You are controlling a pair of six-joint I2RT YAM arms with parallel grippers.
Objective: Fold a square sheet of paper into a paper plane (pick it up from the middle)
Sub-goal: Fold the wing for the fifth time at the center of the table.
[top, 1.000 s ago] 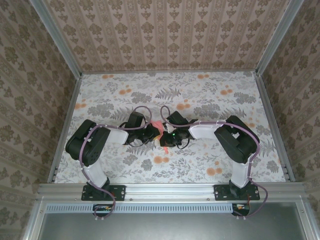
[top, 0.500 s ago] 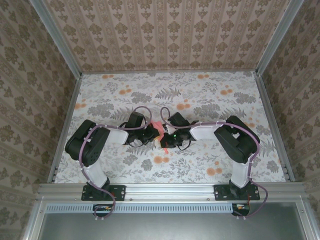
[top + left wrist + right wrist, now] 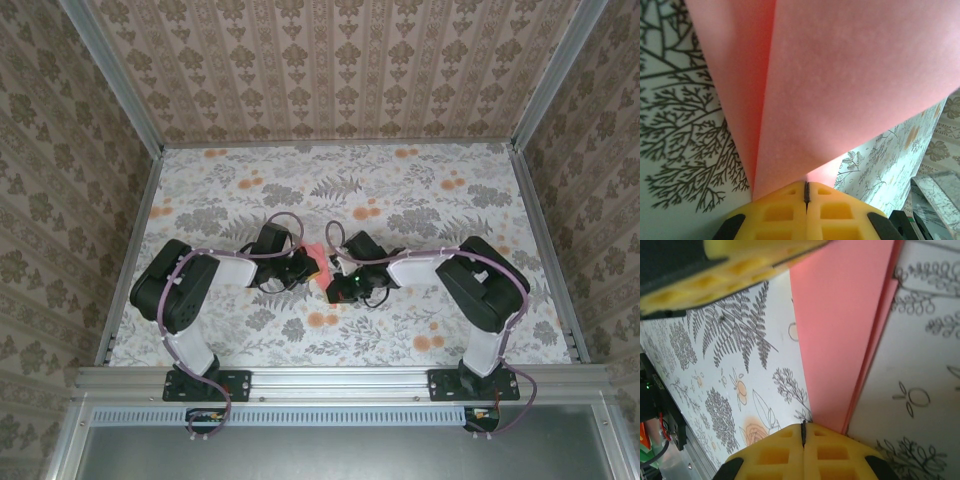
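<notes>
The two arms meet low over the middle of the flowered table point(image 3: 430, 200), and the pink sheet of paper point(image 3: 318, 259) sits between their tips as a small bright scrap.

The left gripper point(image 3: 305, 267) has its yellow fingers pressed tight together. In its own camera point(image 3: 806, 192) the sheet point(image 3: 850, 75) fans out straight from that seam, so it is pinching the paper. A sharp line runs up from the fingers, with one flap darker than the other. That looks to me like a crease already made.

The right gripper point(image 3: 337, 280) is squeezed shut too point(image 3: 803, 432). The paper point(image 3: 840, 315) narrows down to its tips, and a second layer's edge shows along one side. I take it to be nipping that end, though the contact itself is hard to make out. The left gripper's fingers point(image 3: 740, 275) hang at the far end of the same strip.

So the pick-up is done and at least one fold seems to be in. I see a pointed nose and wing-like flaps, so most of the plane looks to be folded already.
</notes>
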